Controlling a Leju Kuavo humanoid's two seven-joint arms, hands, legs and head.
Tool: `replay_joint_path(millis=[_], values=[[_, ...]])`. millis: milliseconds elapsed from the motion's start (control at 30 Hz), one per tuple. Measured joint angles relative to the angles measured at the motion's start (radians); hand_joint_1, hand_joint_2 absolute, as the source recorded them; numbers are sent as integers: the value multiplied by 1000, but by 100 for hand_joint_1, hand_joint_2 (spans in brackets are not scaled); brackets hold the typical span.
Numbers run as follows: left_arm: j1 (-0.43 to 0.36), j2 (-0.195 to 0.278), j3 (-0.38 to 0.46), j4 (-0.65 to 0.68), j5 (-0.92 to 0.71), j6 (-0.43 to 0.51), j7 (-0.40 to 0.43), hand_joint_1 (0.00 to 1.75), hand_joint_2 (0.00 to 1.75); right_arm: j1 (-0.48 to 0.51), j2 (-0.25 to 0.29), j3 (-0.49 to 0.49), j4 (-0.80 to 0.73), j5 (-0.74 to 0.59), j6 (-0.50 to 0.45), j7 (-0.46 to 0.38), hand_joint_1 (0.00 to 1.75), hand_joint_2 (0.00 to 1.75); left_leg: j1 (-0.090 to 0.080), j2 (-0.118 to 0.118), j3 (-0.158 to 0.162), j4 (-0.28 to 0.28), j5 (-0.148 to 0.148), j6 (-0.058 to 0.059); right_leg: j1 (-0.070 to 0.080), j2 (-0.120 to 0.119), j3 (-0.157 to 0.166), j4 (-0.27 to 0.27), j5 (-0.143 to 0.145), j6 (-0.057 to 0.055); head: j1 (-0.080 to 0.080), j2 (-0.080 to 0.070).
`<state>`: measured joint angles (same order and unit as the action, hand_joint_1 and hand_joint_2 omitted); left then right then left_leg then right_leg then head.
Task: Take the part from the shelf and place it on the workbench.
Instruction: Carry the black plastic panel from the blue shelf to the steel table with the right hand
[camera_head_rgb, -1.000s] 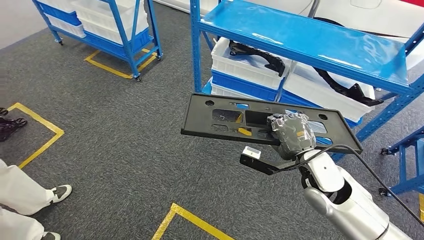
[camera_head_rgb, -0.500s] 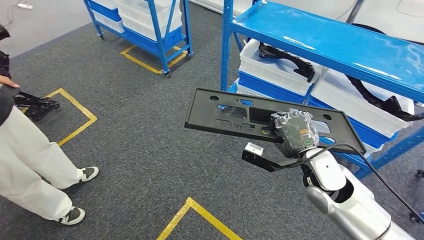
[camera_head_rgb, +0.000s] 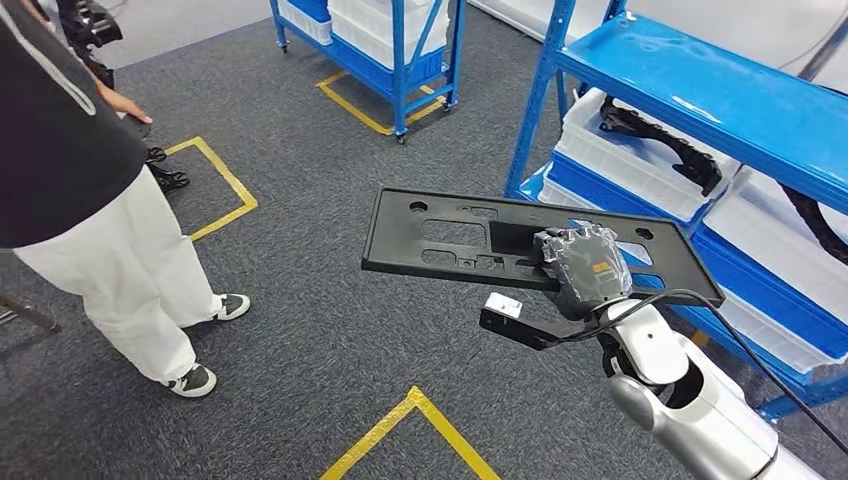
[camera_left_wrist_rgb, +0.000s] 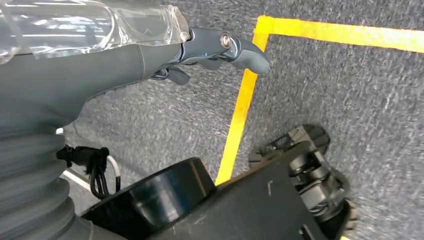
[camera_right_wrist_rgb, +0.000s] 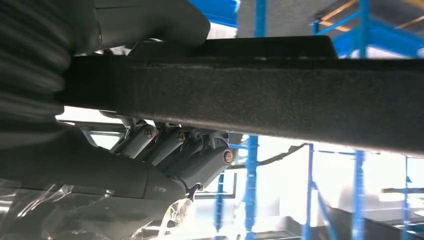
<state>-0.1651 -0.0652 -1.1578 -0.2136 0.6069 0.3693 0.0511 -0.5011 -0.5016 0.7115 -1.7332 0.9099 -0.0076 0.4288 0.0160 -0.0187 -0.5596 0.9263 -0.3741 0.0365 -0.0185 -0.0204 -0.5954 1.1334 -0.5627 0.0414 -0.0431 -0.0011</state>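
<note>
The part (camera_head_rgb: 440, 235) is a flat black plastic plate with several cut-outs, held level over the grey floor in the head view. My right hand (camera_head_rgb: 585, 270), wrapped in clear film, grips its near edge right of the middle. In the right wrist view the plate's edge (camera_right_wrist_rgb: 280, 95) runs across as a dark bar, and the right hand's (camera_right_wrist_rgb: 165, 155) fingers curl under it while the thumb presses on top. My left hand (camera_left_wrist_rgb: 150, 50) hangs over the carpet with nothing in it, its fingers stretched out.
A blue shelf (camera_head_rgb: 700, 95) stands at the right with white bins (camera_head_rgb: 640, 160) holding black parts. A person (camera_head_rgb: 90, 200) in white trousers stands close on the left. A second blue rack (camera_head_rgb: 390, 40) is at the back. Yellow tape (camera_head_rgb: 410, 420) marks the floor.
The whole view has swung: the shelf has slid to the right of the picture and more of the person has come in at the left. The plate stays in my right hand's grip.
</note>
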Motion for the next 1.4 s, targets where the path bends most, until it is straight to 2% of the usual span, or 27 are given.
replay_joint_path(millis=[33,67,100,167,233,300,367,433,500,567,600,633,667,733,800,867,933,1000,1033,1067,1100,1133,1167,1233,1300,1367,1400], values=[[-1,0,0,0,0,-1,0,0,175,2,0,0,0,0,0,0,175,175,-2,-12,-1,0,1,2,1,8,-33,67,-24,-1,0,0],[-1,0,0,0,0,-1,0,0,175,3,0,0,0,0,0,0,175,175,-4,-26,-1,0,1,3,2,13,-53,102,-27,-4,0,0],[0,0,0,0,0,-2,0,0,175,4,0,0,0,0,1,0,175,175,-6,-39,0,0,2,4,4,16,-55,96,-10,-9,0,0],[0,0,0,0,-3,-4,1,0,175,4,0,0,0,0,1,2,175,175,-9,-67,3,0,2,4,8,39,-5,-28,70,-25,0,0],[-3,-1,0,0,-7,-9,5,0,175,3,-1,0,0,1,3,9,175,175,-9,-90,1,1,4,1,11,88,51,-157,131,-41,-1,0],[-6,-2,0,0,-13,-15,12,0,175,4,-4,0,0,1,6,25,175,175,-5,-113,-8,0,9,-8,15,104,65,-197,142,-46,-1,0],[-4,-2,-1,0,-22,-21,20,0,175,7,-7,-1,-6,2,9,46,175,175,-2,-123,-17,-2,13,-20,14,76,69,-214,145,-44,-1,0],[-4,-1,-1,0,-26,-25,27,0,175,15,-14,-4,-15,2,11,60,175,175,-8,-80,-43,43,-18,-30,9,48,78,-234,151,-43,-4,0],[-8,0,-1,0,-26,-26,31,0,175,28,-25,-7,-22,1,14,67,175,175,-10,-21,-105,178,-84,-37,10,22,81,-240,153,-44,-7,0],[-11,0,-1,0,-26,-27,31,0,175,40,-35,-8,-24,0,17,70,175,175,-7,-2,-157,296,-123,-43,12,-5,80,-239,152,-45,-8,0],[-12,0,-1,0,-27,-28,32,0,175,44,-37,-8,-26,0,17,71,175,175,-5,1,-156,302,-117,-45,13,-16,80,-239,151,-45,-8,0],[-12,0,-2,0,-28,-30,33,0,175,46,-39,-8,-27,0,18,71,175,175,-4,6,-134,265,-94,-46,13,-27,81,-238,150,-44,-8,0],[-11,1,-2,0,-30,-31,34,0,175,48,-41,-9,-30,0,18,71,175,175,-4,20,-94,192,-60,-45,13,-36,82,-237,148,-42,-8,0],[-9,1,-4,0,-33,-32,36,0,175,50,-46,-10,-36,0,18,72,175,175,-11,66,-17,47,-12,-37,18,-52,82,-231,142,-35,-8,0],[-9,2,-5,0,-36,-30,35,0,175,54,-54,-12,-42,0,19,73,175,175,-18,86,6,-7,-3,-23,25,-71,79,-226,139,-28,-6,0],[-3,2,-6,0,-37,-27,34,0,175,59,-58,-13,-47,1,21,74,175,175,-17,63,3,-10,0,-9,26,-88,78,-222,133,-22,-5,0],[1,4,-7,0,-36,-24,33,0,175,63,-59,-14,-55,3,22,74,175,175,-14,41,4,-16,6,3,20,-61,63,-178,97,-14,-5,0],[0,6,-7,0,-33,-22,28,0,175,68,-62,-15,-60,5,25,72,175,175,-11,19,4,-18,10,11,15,-8,9,-52,28,-7,-4,0],[-1,7,-7,0,-32,-23,26,0,175,72,-63,-15,-61,5,27,71,175,175,-10,8,3,-18,11,13,13,5,-26,22,-2,-5,-3,0],[-1,7,-7,0,-31,-23,25,0,175,76,-63,-14,-61,6,29,70,175,175,-10,-6,3,-18,11,13,11,11,-52,77,-18,-2,-2,0],[0,7,-7,0,-31,-24,25,0,175,80,-63,-14,-61,7,30,70,175,175,-9,-19,4,-17,11,13,8,13,-63,95,-14,0,-2,0],[0,8,-7,0,-32,-25,24,0,175,83,-63,-14,-62,8,31,70,175,175,-7,-33,5,-17,11,12,4,16,-54,71,11,2,-2,0],[0,8,-7,0,-33,-24,23,0,175,84,-63,-14,-62,9,32,69,175,175,-4,-47,6,-16,11,11,-2,24,-26,9,50,5,-2,0],[-3,9,-7,0,-35,-24,21,0,175,85,-62,-13,-62,12,32,69,175,175,-1,-73,4,-12,11,2,-16,73,37,-134,117,14,-2,0],[-5,10,-7,0,-36,-23,20,0,175,86,-62,-13,-63,12,34,68,175,175,1,-96,-10,-9,16,-12,-20,106,61,-196,133,16,-1,0],[-3,10,-7,0,-37,-23,19,0,175,87,-61,-12,-63,12,35,68,175,175,4,-113,-23,-11,23,-27,-16,86,58,-199,131,8,-2,0],[-2,11,-7,0,-37,-23,19,0,175,87,-60,-12,-64,12,35,68,175,175,3,-98,-30,-4,19,-32,-15,74,58,-200,133,3,-2,0]])
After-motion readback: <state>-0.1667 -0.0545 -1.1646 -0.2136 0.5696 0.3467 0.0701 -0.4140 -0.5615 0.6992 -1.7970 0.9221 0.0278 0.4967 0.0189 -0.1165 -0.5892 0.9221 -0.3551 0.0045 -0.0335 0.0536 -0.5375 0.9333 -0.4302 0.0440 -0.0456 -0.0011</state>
